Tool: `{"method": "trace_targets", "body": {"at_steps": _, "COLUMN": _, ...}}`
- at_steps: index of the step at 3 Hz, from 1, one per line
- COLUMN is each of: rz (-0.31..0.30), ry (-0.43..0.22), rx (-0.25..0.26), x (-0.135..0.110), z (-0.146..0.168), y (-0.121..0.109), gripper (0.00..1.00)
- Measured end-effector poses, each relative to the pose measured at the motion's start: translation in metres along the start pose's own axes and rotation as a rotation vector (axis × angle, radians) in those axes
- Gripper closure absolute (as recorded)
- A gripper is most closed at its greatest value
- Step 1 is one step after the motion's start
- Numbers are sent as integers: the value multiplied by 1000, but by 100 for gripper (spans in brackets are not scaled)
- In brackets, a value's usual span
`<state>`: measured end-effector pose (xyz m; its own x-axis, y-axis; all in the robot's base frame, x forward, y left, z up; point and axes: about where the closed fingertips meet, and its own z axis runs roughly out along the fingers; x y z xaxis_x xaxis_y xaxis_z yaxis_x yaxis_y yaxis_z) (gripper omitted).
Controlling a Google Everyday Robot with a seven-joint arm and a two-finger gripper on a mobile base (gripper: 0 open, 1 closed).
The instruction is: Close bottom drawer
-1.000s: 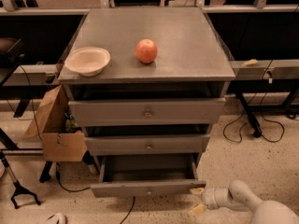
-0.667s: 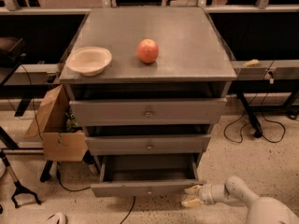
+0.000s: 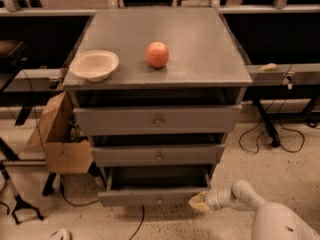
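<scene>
The bottom drawer [image 3: 150,196] is the lowest of three grey drawers in the cabinet. It is pulled out, its flat front panel has a small round knob in the middle, and its shallow grey box shows above the panel. My gripper [image 3: 198,201] sits low at the right end of that front panel, at or against its corner, on the white arm [image 3: 250,204] that comes in from the lower right.
The middle drawer [image 3: 159,155] and top drawer [image 3: 158,120] stand slightly out. A beige bowl [image 3: 94,64] and a red apple [image 3: 157,54] sit on the cabinet top. A cardboard box [image 3: 60,139] stands at the left. Cables [image 3: 272,139] lie on the floor at the right.
My gripper has moved left along the floor, from right of the drawer to its front right corner. The drawer has moved in slightly.
</scene>
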<state>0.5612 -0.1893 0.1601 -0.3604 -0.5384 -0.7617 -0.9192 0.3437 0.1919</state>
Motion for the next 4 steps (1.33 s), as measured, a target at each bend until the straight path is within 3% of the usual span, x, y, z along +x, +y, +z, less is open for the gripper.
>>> {"method": "trace_targets", "body": {"at_steps": 1, "rz": -21, "ry": 1, "rx": 10, "x": -12, "z": 7, "y": -9, "gripper": 91}}
{"method": "trace_targets", "body": {"at_steps": 4, "rz": -64, "ry": -5, "rx": 36, "x": -34, "z": 19, "y": -23, "gripper": 22}}
